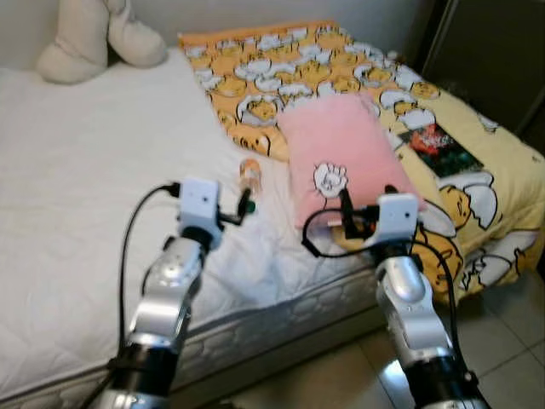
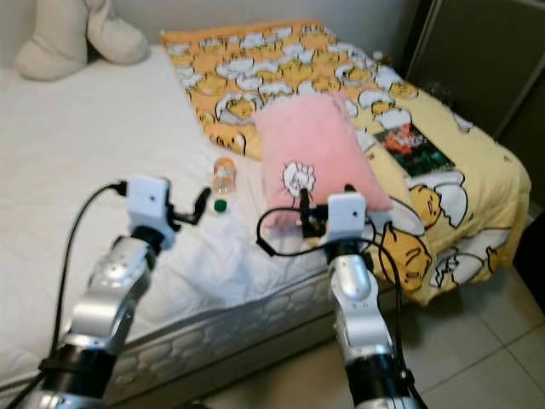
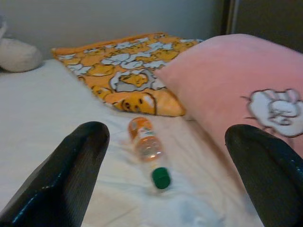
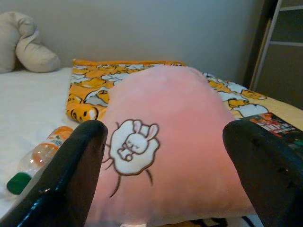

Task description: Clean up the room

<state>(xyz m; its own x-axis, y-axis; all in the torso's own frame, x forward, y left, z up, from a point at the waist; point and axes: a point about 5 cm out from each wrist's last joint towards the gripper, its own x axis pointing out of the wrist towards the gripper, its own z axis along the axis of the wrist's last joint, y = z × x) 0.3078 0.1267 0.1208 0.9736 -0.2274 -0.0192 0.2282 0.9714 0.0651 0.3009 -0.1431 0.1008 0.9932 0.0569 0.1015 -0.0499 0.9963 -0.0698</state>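
A clear plastic bottle with a green cap (image 3: 147,150) is lying on the white mattress (image 1: 77,213), just beside the pink rabbit-print pillow (image 1: 345,158). The left gripper (image 3: 161,189) is hovering near it, fingers spread wide and empty; the right gripper (image 4: 163,179), equally open, is facing the pillow. Tidying is seemingly barely starting, with what looks like a dark magazine (image 1: 438,146) also lying out.

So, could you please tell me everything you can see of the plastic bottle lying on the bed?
The plastic bottle is small and clear, with a green cap and an orange label around its far end. It looks empty or nearly so. It lies on its side on the white mattress, cap end toward the robot, just short of the orange patterned blanket and beside the pink pillow, touching neither as far as I can tell. The left gripper faces it, jaws open, not touching it.
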